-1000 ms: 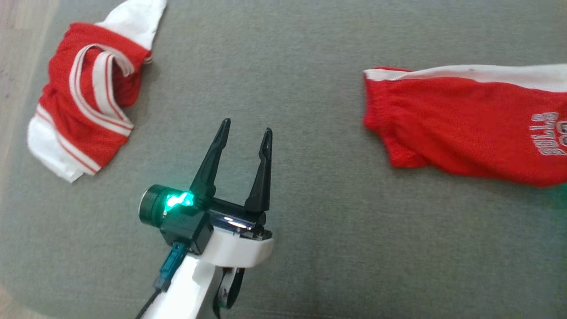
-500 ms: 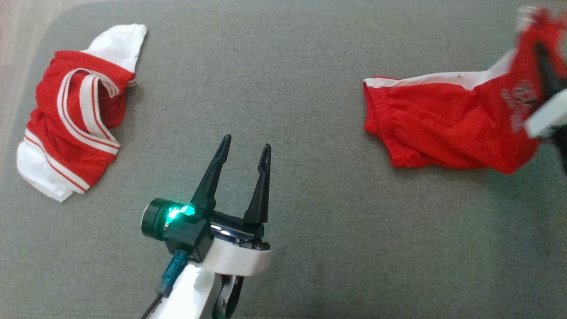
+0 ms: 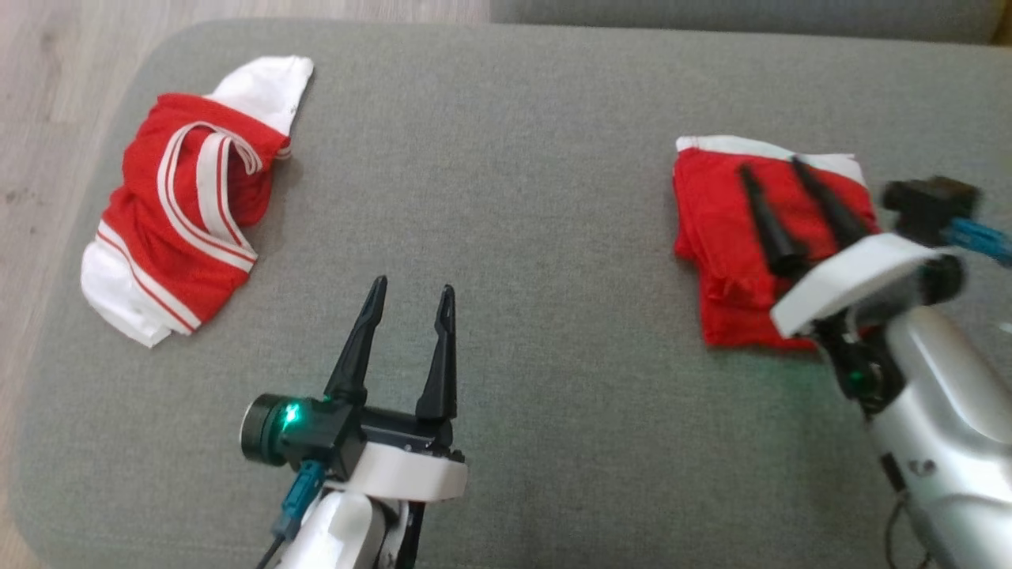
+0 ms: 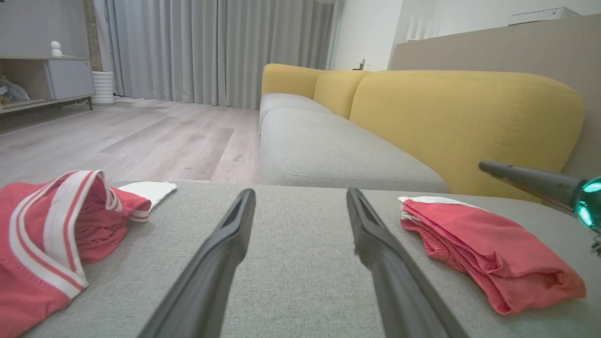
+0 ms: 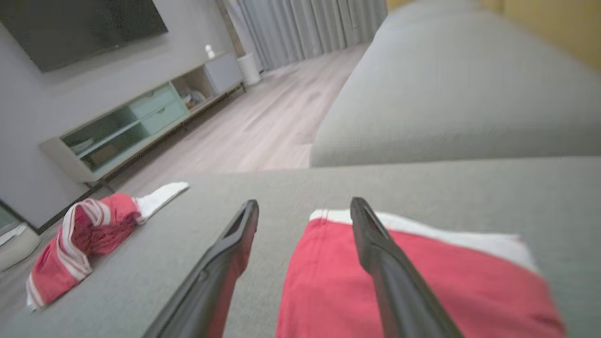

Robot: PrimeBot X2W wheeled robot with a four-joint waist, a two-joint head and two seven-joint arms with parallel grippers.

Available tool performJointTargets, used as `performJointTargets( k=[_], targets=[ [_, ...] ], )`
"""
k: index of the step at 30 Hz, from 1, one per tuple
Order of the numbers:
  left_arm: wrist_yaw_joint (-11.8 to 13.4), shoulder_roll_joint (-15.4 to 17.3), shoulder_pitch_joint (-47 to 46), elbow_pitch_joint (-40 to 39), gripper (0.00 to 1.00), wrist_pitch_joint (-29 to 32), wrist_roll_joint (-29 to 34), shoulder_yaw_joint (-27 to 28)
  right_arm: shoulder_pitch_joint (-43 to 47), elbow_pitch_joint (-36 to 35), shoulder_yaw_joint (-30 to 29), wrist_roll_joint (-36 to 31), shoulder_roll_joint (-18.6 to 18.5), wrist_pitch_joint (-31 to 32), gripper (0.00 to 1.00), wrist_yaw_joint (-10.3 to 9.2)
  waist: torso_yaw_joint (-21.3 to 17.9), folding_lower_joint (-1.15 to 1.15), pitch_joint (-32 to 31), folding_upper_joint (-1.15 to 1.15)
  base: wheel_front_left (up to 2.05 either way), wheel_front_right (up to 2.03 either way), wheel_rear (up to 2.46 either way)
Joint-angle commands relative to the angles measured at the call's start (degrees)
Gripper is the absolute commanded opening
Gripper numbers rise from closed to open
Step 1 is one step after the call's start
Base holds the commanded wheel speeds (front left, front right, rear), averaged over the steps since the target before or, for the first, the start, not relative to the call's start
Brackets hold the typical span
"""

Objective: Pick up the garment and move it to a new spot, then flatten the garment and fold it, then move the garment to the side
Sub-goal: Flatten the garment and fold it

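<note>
The garment (image 3: pixel 723 237), red shorts with a white band, lies folded in a compact stack on the right of the grey cushion (image 3: pixel 514 174). My right gripper (image 3: pixel 771 167) hovers just over it, open, fingers pointing away from me, nothing between them. In the right wrist view the gripper (image 5: pixel 304 204) spreads above the garment (image 5: pixel 328 281). My left gripper (image 3: pixel 413 286) stands open over bare cushion near the front middle, apart from both cloths. In the left wrist view it (image 4: pixel 300 193) is open, with the folded garment (image 4: pixel 483 244) to its right.
A crumpled red and white jersey (image 3: pixel 186 205) lies at the cushion's far left corner, near its edge. Wooden floor (image 3: pixel 47 87) runs past that edge. A second grey seat and a yellow sofa back (image 4: pixel 460 117) stand beyond. A low cabinet (image 5: pixel 131 126) lines the wall.
My right gripper carried the garment's right half over to the left, laid it on the rest, and opened. The head camera has shifted. The left gripper stayed open.
</note>
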Motion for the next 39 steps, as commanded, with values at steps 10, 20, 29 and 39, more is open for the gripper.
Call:
performJointTargets(
  k=[10,20,29,39],
  targets=[
    [3.1,0.0,6.2,-1.9,1.00,-0.3,1.7,6.4,14.7,-4.7,-8.5,-11.1,0.4,-14.0,1.00,-0.04,-4.1,0.00,-9.9,0.00,0.00,0.00,0.00],
    [2.9,0.0,13.3,-1.4,1.00,-0.3,3.3,11.3,30.9,-14.1,-19.2,-25.0,8.6,-14.3,1.00,-0.04,-6.3,0.00,-15.7,0.00,0.00,0.00,0.00],
    [2.0,0.0,15.4,0.2,1.00,-0.3,3.9,12.6,35.1,-15.6,-20.9,-27.4,11.6,-14.3,1.00,-0.04,-7.0,0.00,-16.8,0.00,0.00,0.00,0.00],
    [1.8,0.0,15.5,0.8,1.00,-0.3,4.2,12.6,35.2,-15.8,-20.6,-27.4,11.9,-14.3,1.00,-0.04,-6.8,0.00,-16.9,0.00,0.00,0.00,0.00]
  ],
)
